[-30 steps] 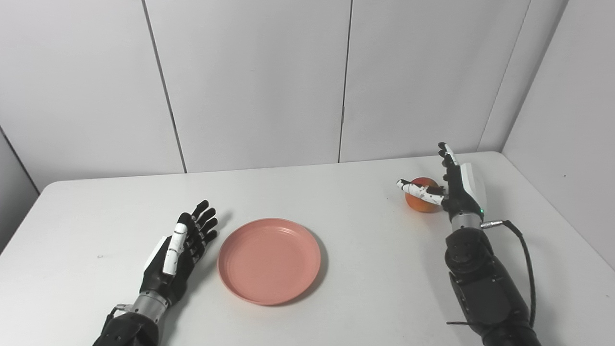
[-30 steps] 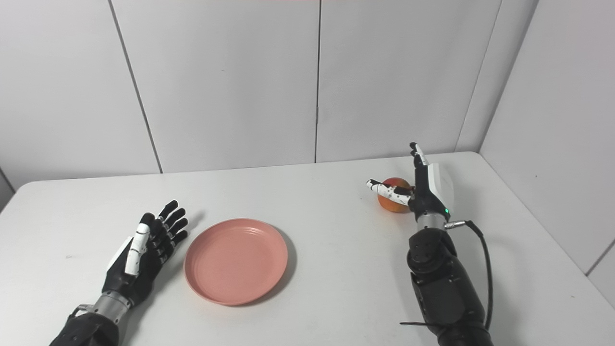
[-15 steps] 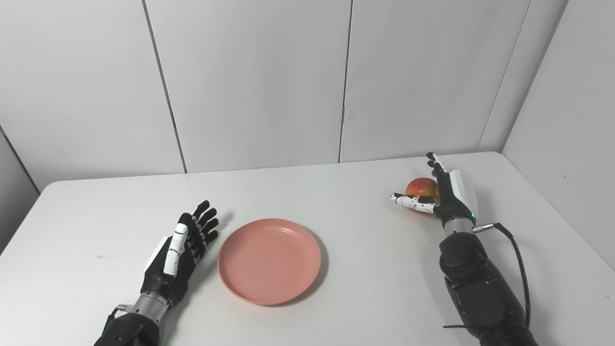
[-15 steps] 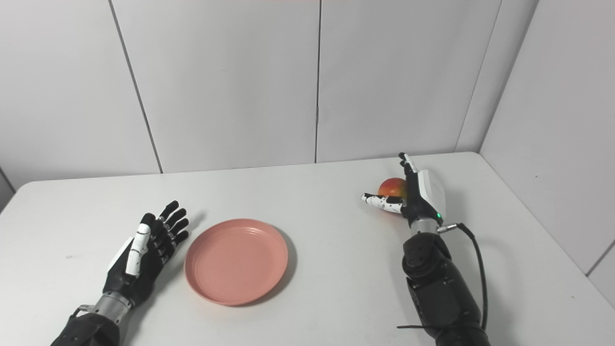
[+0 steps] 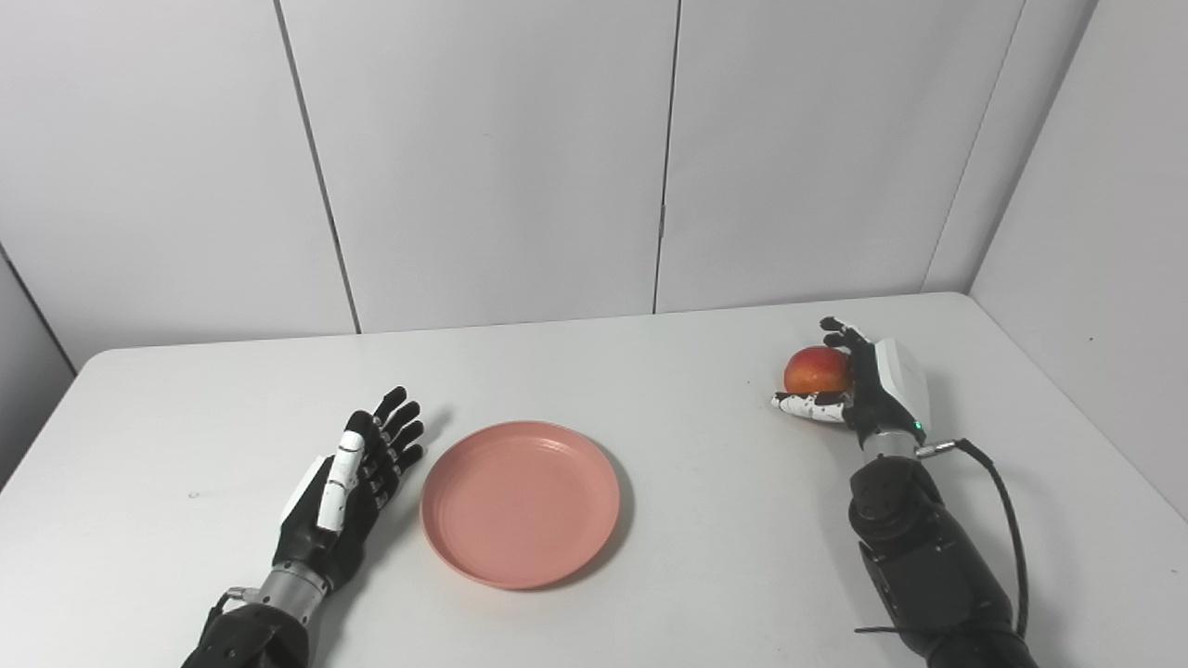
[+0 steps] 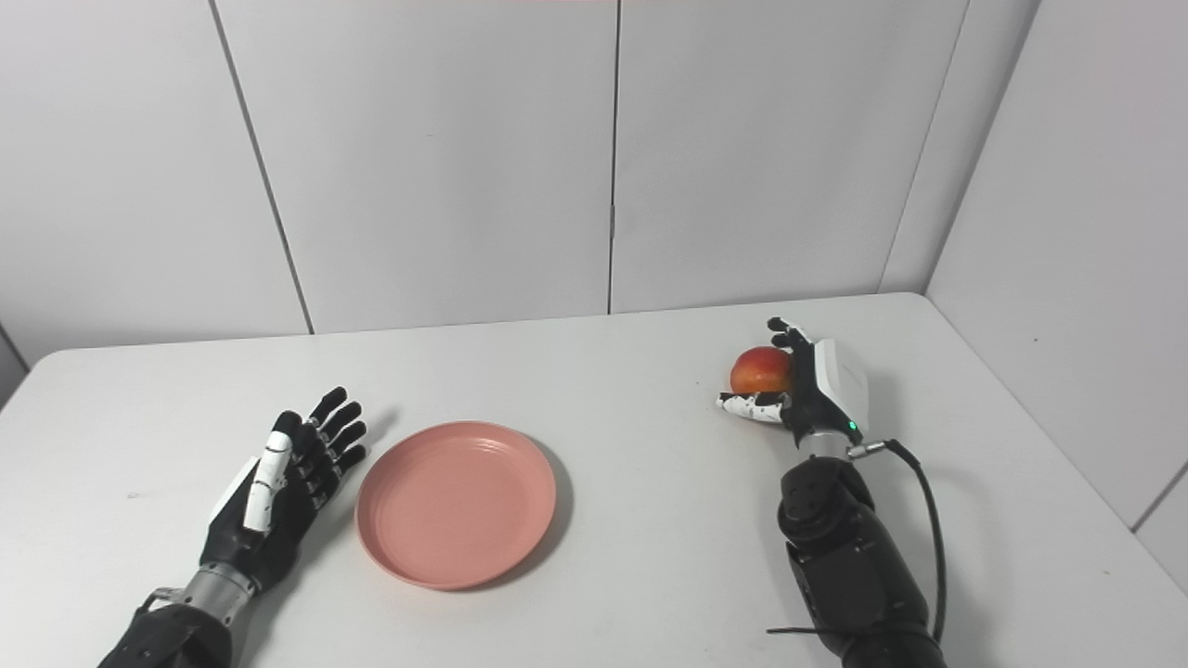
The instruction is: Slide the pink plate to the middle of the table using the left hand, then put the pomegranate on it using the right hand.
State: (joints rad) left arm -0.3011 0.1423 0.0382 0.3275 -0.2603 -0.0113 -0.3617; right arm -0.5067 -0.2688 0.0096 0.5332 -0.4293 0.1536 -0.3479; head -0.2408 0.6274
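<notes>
Right hand [image 5: 858, 390] has its fingers curled around the pomegranate [image 5: 817, 369] near the table's [image 5: 705, 557] far right corner. Left hand [image 5: 348, 482] is held open on its side, just beside the pink plate [image 5: 520, 503]. No writing anywhere.

The plate [image 5: 520, 503] is a plain salmon pink with no pattern. The pomegranate [image 5: 815, 368], at about two o'clock from it, is red shading to orange-yellow. The left hand [image 5: 348, 482] is black, with a white thumb and a white back panel. The right hand [image 5: 858, 390] is also black, its thumb white with black speckles, its back panel white with a small green light. The worktop [image 5: 650, 390] is plain white, the wall panels [image 5: 483, 158] pale grey.
</notes>
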